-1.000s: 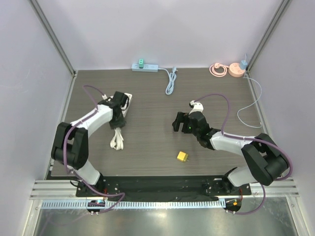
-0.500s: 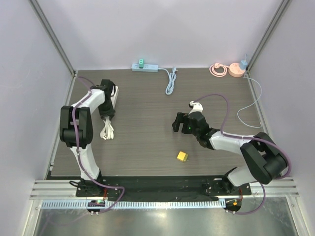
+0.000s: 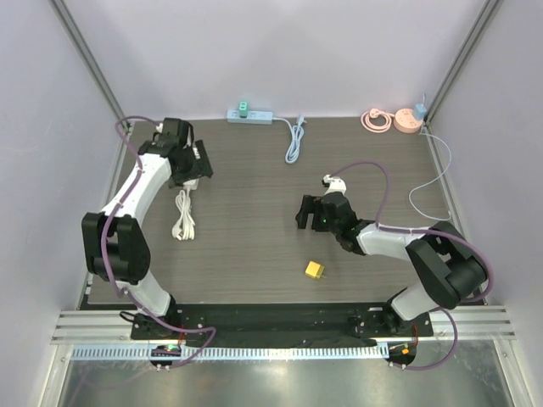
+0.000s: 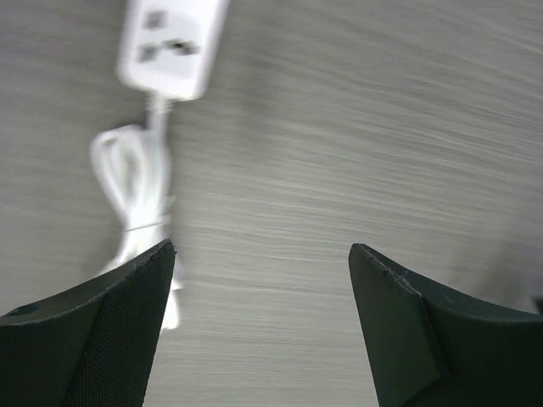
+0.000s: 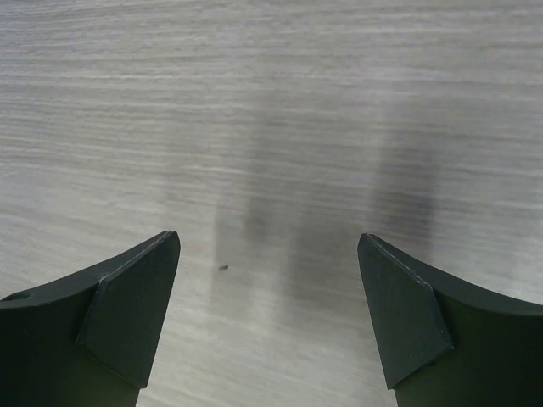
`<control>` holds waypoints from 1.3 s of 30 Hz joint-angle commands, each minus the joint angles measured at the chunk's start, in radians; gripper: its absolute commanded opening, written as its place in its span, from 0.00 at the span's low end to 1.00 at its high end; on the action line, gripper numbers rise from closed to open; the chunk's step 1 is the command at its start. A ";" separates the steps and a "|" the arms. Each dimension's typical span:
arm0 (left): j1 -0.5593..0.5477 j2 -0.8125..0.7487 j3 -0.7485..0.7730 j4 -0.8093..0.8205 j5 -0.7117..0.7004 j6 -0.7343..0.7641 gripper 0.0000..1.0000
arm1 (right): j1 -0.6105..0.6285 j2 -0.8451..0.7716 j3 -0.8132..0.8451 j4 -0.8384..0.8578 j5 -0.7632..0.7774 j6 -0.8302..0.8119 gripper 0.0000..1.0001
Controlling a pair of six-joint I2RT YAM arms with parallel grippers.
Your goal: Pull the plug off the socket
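Observation:
A small yellow plug lies loose on the dark wooden table, below and right of my right gripper. The white socket strip lies at the far left with its bundled cord trailing toward me. In the left wrist view the strip shows bare sockets and the cord runs below it. My left gripper hovers by the strip's near end, its jaws open with only table between them. The right gripper is open over bare table.
At the back edge lies a pale blue strip carrying a green plug, with its grey cord. A pink round socket sits back right, and a thin white cable loops along the right side. Walls enclose three sides.
My left gripper dragged the white strip and its cord left and toward the back, then opened and let go of it. The right arm and yellow plug stayed put.

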 commanded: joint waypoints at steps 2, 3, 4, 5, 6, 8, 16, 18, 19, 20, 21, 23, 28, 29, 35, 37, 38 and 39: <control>-0.060 -0.044 0.027 0.123 0.253 -0.028 0.82 | -0.005 0.052 0.100 -0.040 0.076 -0.040 0.92; -0.063 -0.052 0.007 0.137 0.267 -0.030 0.81 | -0.005 0.061 0.127 -0.074 0.096 -0.044 0.92; -0.065 -0.069 -0.053 0.156 0.279 -0.030 0.81 | -0.005 0.085 0.190 -0.106 0.112 -0.058 0.92; -0.063 -0.103 -0.082 0.193 0.285 -0.027 0.81 | -0.007 0.098 0.227 -0.170 0.135 -0.069 0.92; -0.062 -0.124 -0.105 0.201 0.284 -0.045 0.81 | -0.007 0.115 0.265 -0.201 0.145 -0.073 0.92; -0.071 -0.158 -0.147 0.241 0.331 -0.047 0.80 | -0.010 0.160 0.368 -0.234 0.165 -0.087 0.92; -0.075 -0.290 -0.173 0.246 0.213 -0.010 0.79 | -0.046 0.453 0.849 -0.364 0.236 -0.124 0.93; -0.075 -0.302 -0.177 0.255 0.230 -0.013 0.79 | -0.057 0.542 0.976 -0.390 0.244 -0.135 0.93; -0.075 -0.313 -0.177 0.256 0.232 -0.015 0.79 | -0.062 0.570 1.017 -0.403 0.263 -0.138 0.93; -0.075 -0.316 -0.179 0.256 0.229 -0.016 0.79 | -0.068 0.599 1.054 -0.430 0.268 -0.135 0.92; -0.077 -0.318 -0.182 0.258 0.230 -0.018 0.79 | -0.077 0.647 1.119 -0.438 0.271 -0.135 0.91; -0.077 -0.328 -0.181 0.259 0.236 -0.018 0.79 | -0.088 0.699 1.187 -0.464 0.279 -0.138 0.90; -0.077 -0.347 -0.188 0.273 0.253 -0.025 0.79 | -0.105 0.832 1.387 -0.510 0.261 -0.175 0.79; -0.077 -0.348 -0.190 0.275 0.258 -0.025 0.79 | -0.108 0.869 1.411 -0.525 0.264 -0.179 0.78; -0.066 -0.344 -0.193 0.282 0.291 -0.036 0.79 | -0.122 0.964 1.540 -0.565 0.291 -0.170 0.70; -0.068 -0.342 -0.194 0.286 0.292 -0.038 0.79 | -0.129 0.997 1.563 -0.568 0.259 -0.169 0.64; -0.066 -0.341 -0.196 0.287 0.293 -0.038 0.79 | -0.137 1.006 1.574 -0.571 0.251 -0.167 0.62; -0.065 -0.339 -0.196 0.289 0.295 -0.038 0.79 | -0.142 1.029 1.595 -0.579 0.244 -0.166 0.61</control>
